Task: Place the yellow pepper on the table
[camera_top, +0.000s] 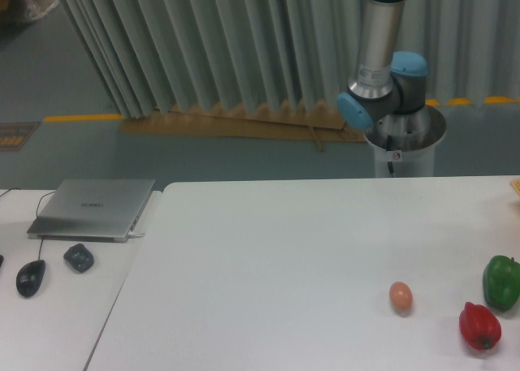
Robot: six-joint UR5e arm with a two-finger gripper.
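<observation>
The large white table (292, 249) fills the lower part of the view, from about 7 o'clock round to 4 o'clock. Beside it at 8 o'clock stands a smaller white desk (57, 306). Behind the table, at 1 o'clock, the robot arm (375, 54) rises from its grey pedestal (404, 144) and runs out of the top edge of the view. The gripper lies beyond that edge, so how far its fingers are parted, and whether they hold anything, cannot be told. The yellow pepper is nowhere to be seen, so its place relative to the fingers cannot be told either.

On the desk lies a closed grey laptop (93, 209), with a black mouse (31, 277) and a small dark object (79, 257) in front of it.

At 4 o'clock on the table sit a green pepper (501, 282), a red pepper (479, 325) just in front of it, and a brown egg (400, 296) to their left.
</observation>
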